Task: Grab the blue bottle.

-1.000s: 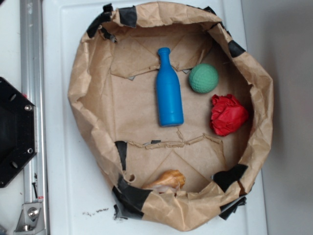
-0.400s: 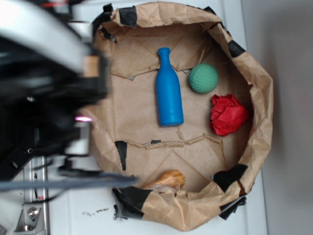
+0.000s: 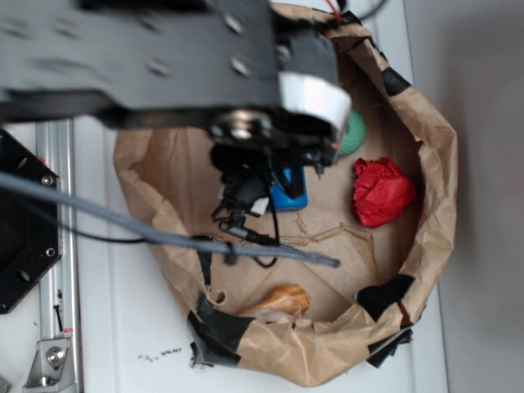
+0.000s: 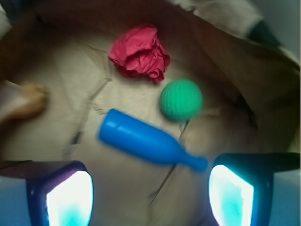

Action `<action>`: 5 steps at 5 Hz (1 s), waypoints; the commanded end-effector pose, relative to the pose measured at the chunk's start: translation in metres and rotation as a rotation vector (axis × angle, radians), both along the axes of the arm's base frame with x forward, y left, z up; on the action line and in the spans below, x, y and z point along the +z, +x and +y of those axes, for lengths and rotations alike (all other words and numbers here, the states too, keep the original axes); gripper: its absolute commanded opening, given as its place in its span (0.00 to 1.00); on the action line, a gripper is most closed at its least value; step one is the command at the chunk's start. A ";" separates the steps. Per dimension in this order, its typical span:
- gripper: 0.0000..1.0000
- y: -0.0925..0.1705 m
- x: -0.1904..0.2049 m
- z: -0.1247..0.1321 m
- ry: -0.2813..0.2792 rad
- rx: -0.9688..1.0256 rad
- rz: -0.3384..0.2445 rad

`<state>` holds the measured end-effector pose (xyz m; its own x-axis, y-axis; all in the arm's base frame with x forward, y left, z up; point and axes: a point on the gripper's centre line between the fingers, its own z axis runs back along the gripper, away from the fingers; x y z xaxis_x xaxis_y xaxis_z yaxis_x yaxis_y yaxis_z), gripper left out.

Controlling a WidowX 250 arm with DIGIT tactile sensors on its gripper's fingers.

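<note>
Blue and matte, the blue bottle (image 4: pixel 148 143) lies on its side on the crumpled brown paper (image 4: pixel 61 103) lining the basin, straight ahead of the gripper (image 4: pixel 150 195) in the wrist view. Its narrow neck points toward the finger (image 4: pixel 233 193) at the right of that view, its flat base toward the one at the left. The gripper is spread wide, both glowing fingers apart and holding nothing, with the bottle lying beyond the gap between them, untouched. Past the bottle's neck sits a green ball (image 4: pixel 181 100), and farther still a red crumpled wad (image 4: pixel 139 52). From the exterior view, the arm (image 3: pixel 164 57) covers most of the bottle; only its base (image 3: pixel 291 196) peeks out beneath.
</note>
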<state>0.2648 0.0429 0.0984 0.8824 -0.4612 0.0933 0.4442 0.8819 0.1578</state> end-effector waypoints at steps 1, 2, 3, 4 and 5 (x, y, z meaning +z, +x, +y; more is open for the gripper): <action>1.00 0.011 -0.044 -0.039 -0.119 -0.522 -0.159; 1.00 0.013 -0.050 -0.037 -0.256 -0.580 -0.160; 0.56 0.014 -0.049 -0.029 -0.250 -0.536 -0.124; 0.00 0.012 -0.039 -0.024 -0.227 -0.504 -0.110; 0.00 0.015 -0.011 -0.021 -0.187 -0.490 -0.152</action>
